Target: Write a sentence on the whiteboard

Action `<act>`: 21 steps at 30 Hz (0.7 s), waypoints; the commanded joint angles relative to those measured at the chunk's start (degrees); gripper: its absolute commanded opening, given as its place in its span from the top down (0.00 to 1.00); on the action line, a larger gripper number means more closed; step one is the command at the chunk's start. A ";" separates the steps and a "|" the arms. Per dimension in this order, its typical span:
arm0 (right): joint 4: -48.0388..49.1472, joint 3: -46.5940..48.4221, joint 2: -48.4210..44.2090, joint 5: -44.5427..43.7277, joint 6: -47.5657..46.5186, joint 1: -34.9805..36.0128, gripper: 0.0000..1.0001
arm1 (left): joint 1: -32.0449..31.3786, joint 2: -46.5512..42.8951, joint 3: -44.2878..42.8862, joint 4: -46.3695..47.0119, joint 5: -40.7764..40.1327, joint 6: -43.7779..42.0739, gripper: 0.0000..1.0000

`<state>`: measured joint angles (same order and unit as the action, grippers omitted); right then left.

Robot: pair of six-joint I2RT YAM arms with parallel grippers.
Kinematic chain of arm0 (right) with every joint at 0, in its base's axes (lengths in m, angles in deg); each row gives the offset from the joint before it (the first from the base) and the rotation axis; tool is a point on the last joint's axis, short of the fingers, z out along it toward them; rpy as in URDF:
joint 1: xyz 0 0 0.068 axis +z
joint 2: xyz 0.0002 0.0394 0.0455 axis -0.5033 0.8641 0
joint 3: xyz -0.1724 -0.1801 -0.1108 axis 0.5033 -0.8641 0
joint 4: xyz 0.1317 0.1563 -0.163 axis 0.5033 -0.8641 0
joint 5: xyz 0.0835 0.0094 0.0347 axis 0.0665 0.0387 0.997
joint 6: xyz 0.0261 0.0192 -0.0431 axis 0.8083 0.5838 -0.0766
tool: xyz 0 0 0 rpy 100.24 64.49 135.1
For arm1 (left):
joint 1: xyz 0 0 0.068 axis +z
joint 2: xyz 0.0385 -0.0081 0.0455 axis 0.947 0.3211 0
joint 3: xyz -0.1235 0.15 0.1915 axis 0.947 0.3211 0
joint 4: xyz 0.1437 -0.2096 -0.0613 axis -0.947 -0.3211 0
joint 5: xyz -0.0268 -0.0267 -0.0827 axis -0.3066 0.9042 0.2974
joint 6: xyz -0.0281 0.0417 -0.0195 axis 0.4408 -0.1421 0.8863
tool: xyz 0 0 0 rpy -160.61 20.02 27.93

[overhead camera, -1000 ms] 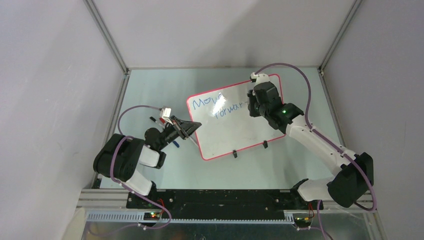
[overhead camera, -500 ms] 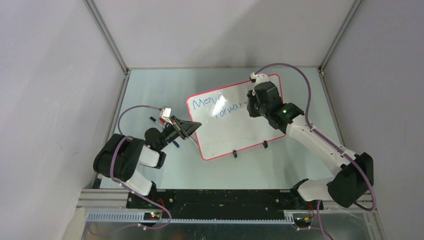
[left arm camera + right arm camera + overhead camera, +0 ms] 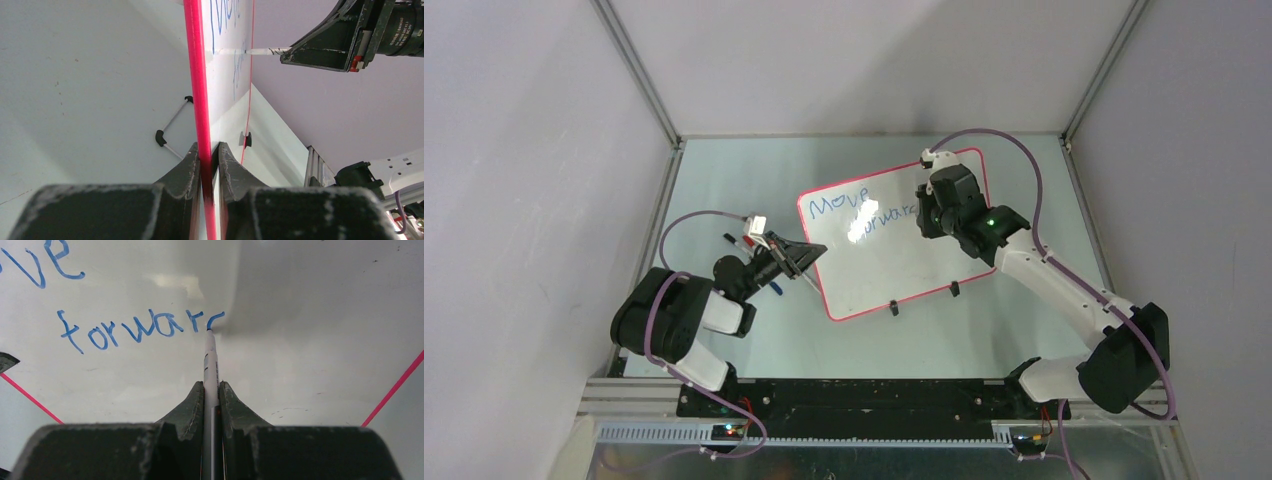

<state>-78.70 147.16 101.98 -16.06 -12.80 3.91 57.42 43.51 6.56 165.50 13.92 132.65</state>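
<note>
Shifted slightly, right end effector [image 3: 211, 386] clamps the marker [image 3: 210, 347]; left end effector [image 3: 206, 148] pinches the whiteboard [image 3: 894, 262], which hard strokes could tip

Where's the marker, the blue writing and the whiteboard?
marker [image 3: 210, 365], right wrist view, on its white barrel.
sentence [image 3: 136, 332], right wrist view, on the blue w.
whiteboard [image 3: 881, 268], top view, on its bare white face.
</note>
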 commanded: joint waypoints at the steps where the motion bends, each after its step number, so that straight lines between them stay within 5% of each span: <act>1: -1.03 1.56 0.70 -1.91 -0.60 -0.16 1.00 | 0.66 0.06 -0.68 1.70 -2.33 -3.46 0.96; 21: -0.78 4.80 2.27 -4.41 -0.44 -0.84 1.00 | 0.66 0.18 -0.74 1.70 -2.28 -3.38 0.96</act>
<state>-80.43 149.15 103.07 -18.01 -12.82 3.85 57.42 43.51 6.56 165.50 13.94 132.68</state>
